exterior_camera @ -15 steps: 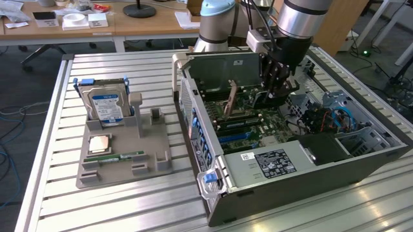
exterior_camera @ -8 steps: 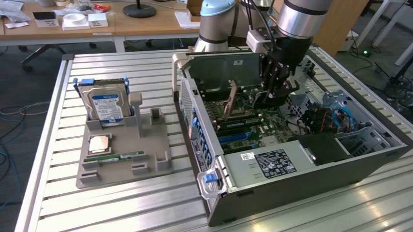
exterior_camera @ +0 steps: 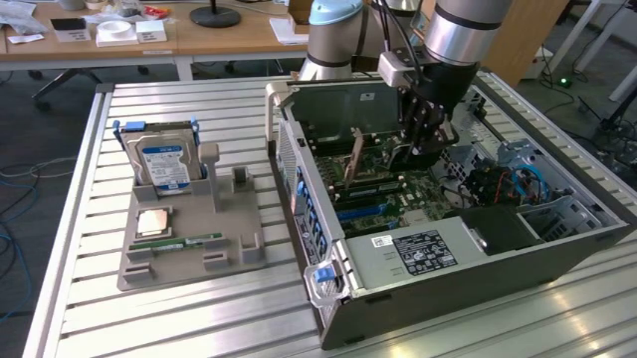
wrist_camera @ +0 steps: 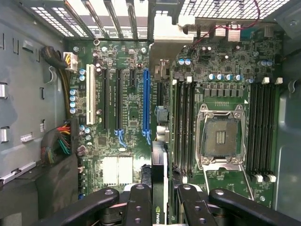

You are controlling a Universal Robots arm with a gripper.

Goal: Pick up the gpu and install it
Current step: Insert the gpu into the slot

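In the wrist view the gpu (wrist_camera: 159,188) is seen edge-on, a thin card with a black and green strip, clamped between my two black fingers (wrist_camera: 138,205). My gripper (wrist_camera: 161,195) is shut on it. The card hangs over the green motherboard (wrist_camera: 127,117), close beside the long blue slot (wrist_camera: 146,101) and apart from it. In the exterior view my gripper (exterior_camera: 422,142) reaches down inside the open computer case (exterior_camera: 438,246), above the motherboard (exterior_camera: 383,198). The card itself shows there, its metal bracket left of the fingers.
A grey holder tray (exterior_camera: 189,246) stands at the exterior view's left with a blue-labelled hard drive (exterior_camera: 164,164), a processor chip (exterior_camera: 152,221) and a memory stick (exterior_camera: 177,242). The case walls (exterior_camera: 298,171), cables (exterior_camera: 523,183) and the empty processor socket (wrist_camera: 221,136) surround the gripper.
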